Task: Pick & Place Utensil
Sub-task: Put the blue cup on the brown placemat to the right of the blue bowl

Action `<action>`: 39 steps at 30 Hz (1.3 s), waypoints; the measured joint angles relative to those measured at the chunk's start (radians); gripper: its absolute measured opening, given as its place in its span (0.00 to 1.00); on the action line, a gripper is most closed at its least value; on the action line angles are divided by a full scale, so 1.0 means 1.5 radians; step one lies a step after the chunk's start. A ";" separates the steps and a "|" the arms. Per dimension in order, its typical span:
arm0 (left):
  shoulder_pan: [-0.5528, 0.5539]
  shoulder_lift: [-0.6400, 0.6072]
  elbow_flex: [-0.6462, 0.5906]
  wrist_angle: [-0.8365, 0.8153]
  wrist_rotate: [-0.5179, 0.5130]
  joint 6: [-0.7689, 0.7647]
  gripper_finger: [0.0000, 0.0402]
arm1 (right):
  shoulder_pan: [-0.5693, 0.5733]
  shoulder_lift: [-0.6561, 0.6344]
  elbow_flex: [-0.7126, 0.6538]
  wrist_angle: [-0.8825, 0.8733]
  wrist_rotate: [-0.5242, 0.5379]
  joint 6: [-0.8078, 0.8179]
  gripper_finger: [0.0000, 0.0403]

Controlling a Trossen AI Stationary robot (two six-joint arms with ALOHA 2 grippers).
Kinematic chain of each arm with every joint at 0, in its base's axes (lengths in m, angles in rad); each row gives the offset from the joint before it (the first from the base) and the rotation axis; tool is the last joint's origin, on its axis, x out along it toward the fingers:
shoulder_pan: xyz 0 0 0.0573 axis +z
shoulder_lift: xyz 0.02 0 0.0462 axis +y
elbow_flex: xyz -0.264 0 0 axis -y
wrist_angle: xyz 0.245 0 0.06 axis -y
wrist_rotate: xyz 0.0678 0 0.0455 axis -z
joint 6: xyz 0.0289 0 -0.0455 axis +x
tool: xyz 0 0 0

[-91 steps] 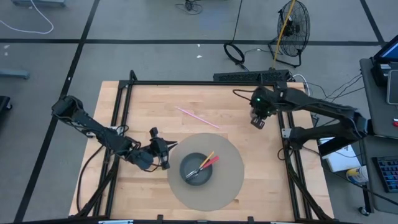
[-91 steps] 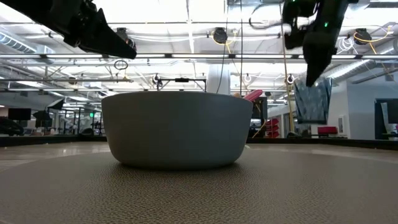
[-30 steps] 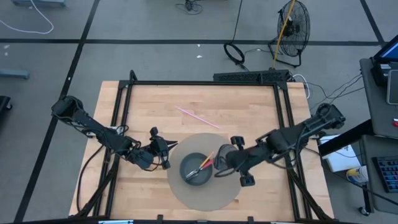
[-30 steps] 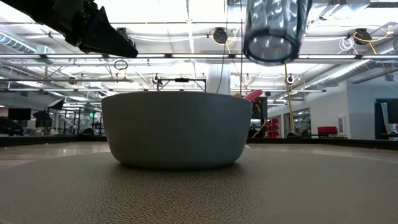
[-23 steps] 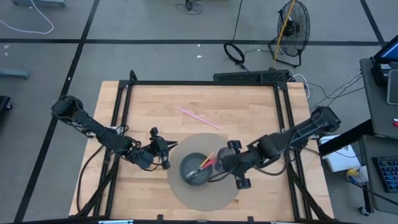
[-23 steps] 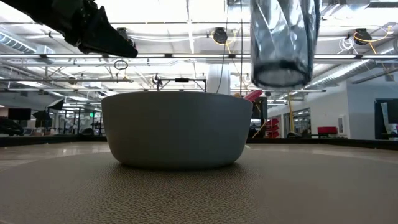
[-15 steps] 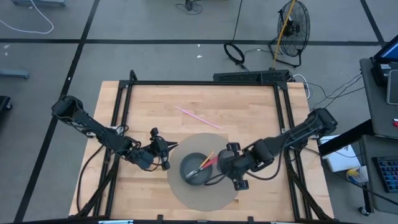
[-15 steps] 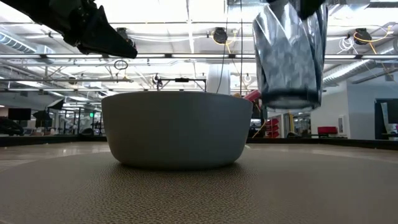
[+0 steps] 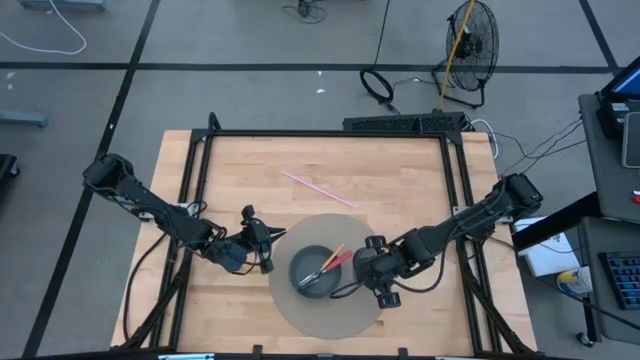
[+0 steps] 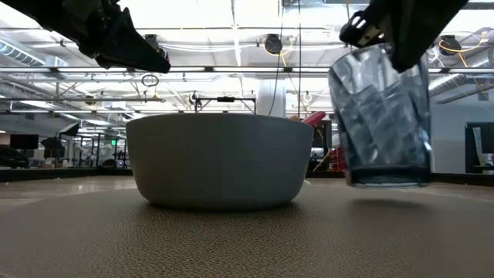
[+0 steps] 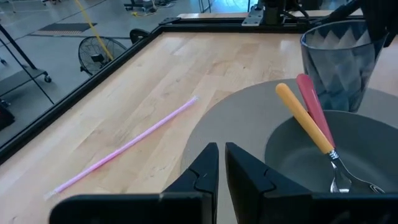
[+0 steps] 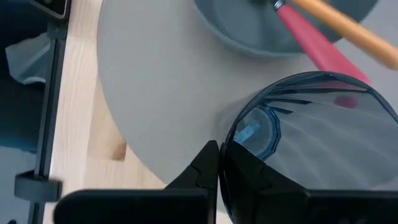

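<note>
Low view: right gripper [image 10: 386, 35] fingers clamp the rim of a clear blue tumbler [image 10: 380, 123], upright beside the grey bowl [image 10: 220, 161]. Left gripper [image 9: 262, 247] fingers nearly closed, empty, over the bench [image 9: 250, 180].

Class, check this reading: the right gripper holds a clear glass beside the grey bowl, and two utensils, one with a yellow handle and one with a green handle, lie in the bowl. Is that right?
Not quite. The utensils in the bowl have a yellow handle and a red handle, not green; the left wrist view shows this. The right gripper does hold the glass beside the bowl.
</note>
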 joint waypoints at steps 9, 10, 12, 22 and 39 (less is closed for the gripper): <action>0.000 0.000 0.000 0.000 0.000 -0.009 0.09 | -0.001 0.000 -0.001 0.028 0.001 -0.012 0.02; 0.000 0.000 0.000 0.000 0.000 -0.009 0.09 | -0.001 0.000 -0.001 0.028 0.001 -0.012 0.02; 0.000 0.000 0.000 0.000 0.000 -0.009 0.09 | -0.001 0.000 -0.001 0.028 0.001 -0.011 0.02; 0.000 0.000 0.000 -0.001 0.000 -0.008 0.09 | 0.002 0.018 -0.001 0.028 0.000 -0.010 0.02; -0.010 0.000 0.000 -0.001 0.000 -0.009 0.09 | 0.002 0.014 -0.038 0.061 0.002 0.003 0.02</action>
